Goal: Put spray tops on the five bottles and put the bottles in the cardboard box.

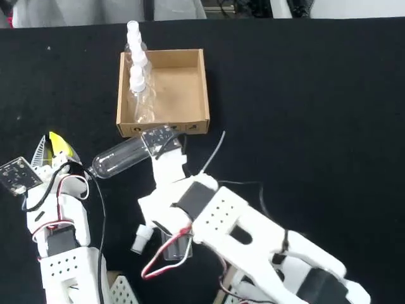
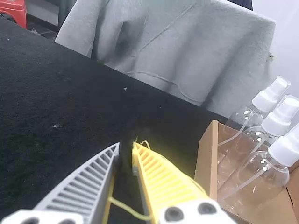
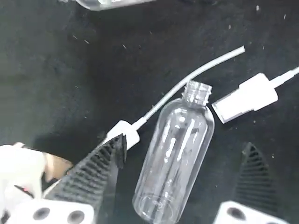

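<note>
Straddling capless bottle [image 3: 175, 158] lying on table [image 3: 70, 70]: right gripper [image 3: 185, 141], jaws wide apart, empty | bottle light, slick, thin-walled; take mid-body | left gripper [image 2: 126, 147] nearly closed, empty, near box [image 2: 208, 154]

Table [image 1: 316, 95]: plain black.
Cardboard box [image 1: 180, 88]: light brown.
Bottles in the box [image 1: 144, 104]: clear, with white spray tops.
Lying bottle [image 3: 175, 154]: clear.
Loose spray top [image 3: 245, 98]: white, with a white tube.
Left gripper [image 2: 126, 148]: one yellow finger and one grey, both ribbed.
Right gripper [image 3: 185, 142]: black ribbed fingers.
Arms [image 1: 240, 228]: white, with red and black cables.
Cloth [image 2: 177, 51]: grey.
</note>
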You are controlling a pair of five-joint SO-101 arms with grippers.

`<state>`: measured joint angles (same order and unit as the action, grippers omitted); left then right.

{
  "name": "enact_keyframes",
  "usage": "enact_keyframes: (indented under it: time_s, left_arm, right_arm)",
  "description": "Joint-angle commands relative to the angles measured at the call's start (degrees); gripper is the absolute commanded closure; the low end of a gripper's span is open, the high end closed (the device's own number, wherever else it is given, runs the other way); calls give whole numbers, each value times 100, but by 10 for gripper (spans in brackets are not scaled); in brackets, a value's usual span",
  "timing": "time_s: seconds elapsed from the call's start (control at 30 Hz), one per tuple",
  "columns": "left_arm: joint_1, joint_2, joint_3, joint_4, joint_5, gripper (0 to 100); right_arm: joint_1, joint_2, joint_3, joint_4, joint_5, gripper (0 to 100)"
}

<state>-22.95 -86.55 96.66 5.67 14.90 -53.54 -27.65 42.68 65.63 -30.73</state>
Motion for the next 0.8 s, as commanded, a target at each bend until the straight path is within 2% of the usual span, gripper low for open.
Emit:
enact_keyframes:
  time_s: [0.0, 0.4, 0.63, 0.77]
  left_arm:
    - [-22, -18, 127, 18, -44, 959]
    - [-22, -18, 127, 18, -44, 959]
    - [-22, -18, 127, 18, -44, 959]
    - [-22, -18, 127, 18, -44, 959]
  right_arm:
    - [-114, 295, -75, -202, -70, 670]
    - [-132, 1059, -75, -519, -229, 671]
    - [-132, 1200, -31, -800, -229, 823]
    - [-132, 1200, -57, -791, -229, 831]
